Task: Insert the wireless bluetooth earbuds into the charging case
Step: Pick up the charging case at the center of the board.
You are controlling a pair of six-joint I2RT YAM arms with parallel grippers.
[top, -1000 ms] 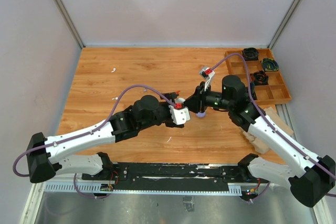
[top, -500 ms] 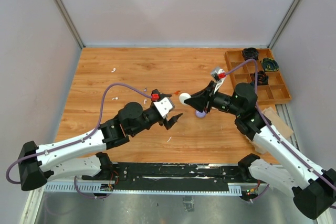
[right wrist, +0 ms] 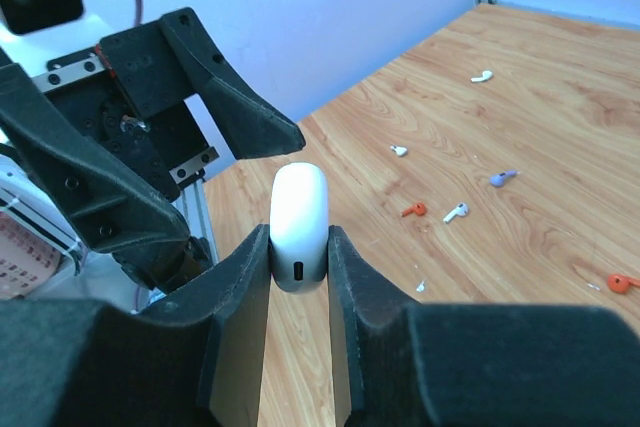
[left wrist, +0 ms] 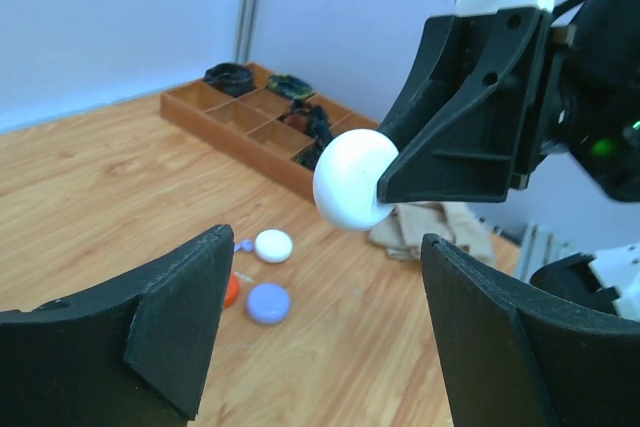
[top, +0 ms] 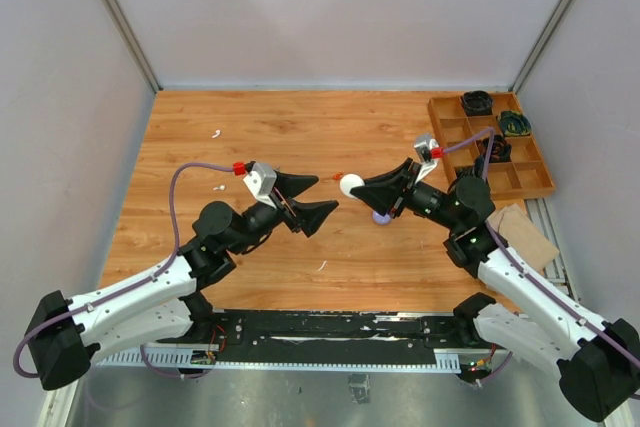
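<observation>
Pucks (left wrist: 268, 303), earbuds (right wrist: 456, 211) lie loose; right gripper (right wrist: 299, 252) clamps white case (right wrist: 300, 202), left gripper (left wrist: 325, 247) gapes

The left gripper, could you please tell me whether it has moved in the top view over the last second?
Yes. The left gripper has drawn back leftward, farther from the wooden compartment tray at the table's right edge.

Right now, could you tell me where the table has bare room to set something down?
The far middle of the table, bordered by the back wall and the tray, is bare. Crowded: around the lilac puck near the right hand; white earbuds dot the left.
</observation>
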